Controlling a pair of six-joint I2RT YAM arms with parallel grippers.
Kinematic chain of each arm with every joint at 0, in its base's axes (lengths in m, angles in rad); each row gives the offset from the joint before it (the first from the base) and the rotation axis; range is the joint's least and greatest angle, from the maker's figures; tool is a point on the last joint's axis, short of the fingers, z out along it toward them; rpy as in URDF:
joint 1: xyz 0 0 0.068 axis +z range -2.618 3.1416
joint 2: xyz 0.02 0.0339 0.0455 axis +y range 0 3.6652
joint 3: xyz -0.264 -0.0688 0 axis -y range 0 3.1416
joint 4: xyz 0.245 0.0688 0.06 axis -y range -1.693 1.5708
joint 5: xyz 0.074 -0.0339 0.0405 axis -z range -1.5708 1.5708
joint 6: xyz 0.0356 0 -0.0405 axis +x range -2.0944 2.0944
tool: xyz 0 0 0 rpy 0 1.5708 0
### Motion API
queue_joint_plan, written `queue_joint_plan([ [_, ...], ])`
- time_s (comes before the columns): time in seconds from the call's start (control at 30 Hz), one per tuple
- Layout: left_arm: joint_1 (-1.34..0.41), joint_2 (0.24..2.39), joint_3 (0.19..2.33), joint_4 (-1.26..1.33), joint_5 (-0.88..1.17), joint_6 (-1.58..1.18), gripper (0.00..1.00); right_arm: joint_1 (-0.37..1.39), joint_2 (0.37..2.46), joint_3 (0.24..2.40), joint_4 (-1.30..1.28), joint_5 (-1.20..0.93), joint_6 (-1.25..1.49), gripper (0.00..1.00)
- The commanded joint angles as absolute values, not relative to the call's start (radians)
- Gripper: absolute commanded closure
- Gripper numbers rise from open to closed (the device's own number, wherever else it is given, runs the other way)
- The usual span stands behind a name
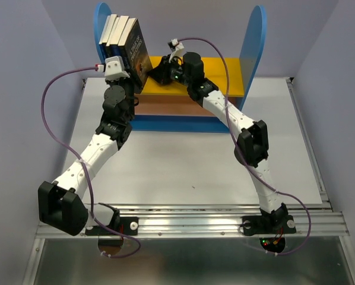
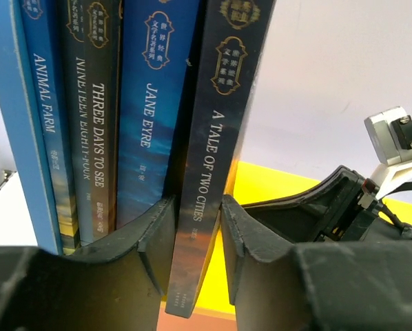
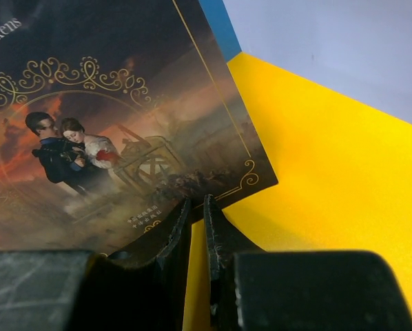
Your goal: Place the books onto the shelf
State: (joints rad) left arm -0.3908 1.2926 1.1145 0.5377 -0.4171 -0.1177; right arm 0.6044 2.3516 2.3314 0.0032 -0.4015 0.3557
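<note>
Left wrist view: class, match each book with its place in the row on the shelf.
Books:
1 Animal Farm
2 Three Days to See
3 Jane Eyre
4 A Tale of Two Cities

Places:
a in the left gripper
b next to the blue side panel
c just left of the gripped book
d between Nineteen Eighty-Four and Jane Eyre

Pairs: 1-b; 2-d; 3-c; 4-a

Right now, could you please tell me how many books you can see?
5. Animal Farm, Nineteen Eighty-Four, Three Days to See and Jane Eyre stand side by side against the shelf's blue panel; A Tale of Two Cities leans at their right, gripped by the left pincer.
</note>
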Motion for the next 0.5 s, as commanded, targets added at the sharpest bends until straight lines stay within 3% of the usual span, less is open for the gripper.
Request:
queue_joint_plan([
  [0.0, -0.344, 1.292, 1.158, 0.597, -0.486, -0.092, 0.55, 0.629, 2.438, 2.232, -0.115, -0.449, 0.387, 0.81],
  [0.1, -0.342, 1.275, 1.151, 0.594, -0.463, -0.112, 0.53, 0.629, 2.431, 2.224, -0.109, -0.436, 0.387, 0.81],
  [0.23, -0.345, 1.23, 1.112, 0.588, -0.434, -0.15, 0.41, 0.629, 2.412, 2.223, -0.109, -0.42, 0.396, 0.79],
  [0.27, -0.345, 1.211, 1.108, 0.58, -0.41, -0.166, 0.34, 0.629, 2.408, 2.22, -0.109, -0.41, 0.396, 0.78],
  [0.3, -0.345, 1.201, 1.106, 0.58, -0.394, -0.166, 0.34, 0.629, 2.401, 2.215, -0.109, -0.4, 0.399, 0.78],
  [0.4, -0.345, 1.16, 1.12, 0.519, -0.322, -0.212, 0.04, 0.629, 2.381, 2.201, -0.112, -0.368, 0.408, 0.78],
  [0.47, -0.345, 1.123, 1.126, 0.473, -0.322, -0.247, 0.01, 0.629, 2.367, 2.189, -0.118, -0.351, 0.408, 0.78],
])
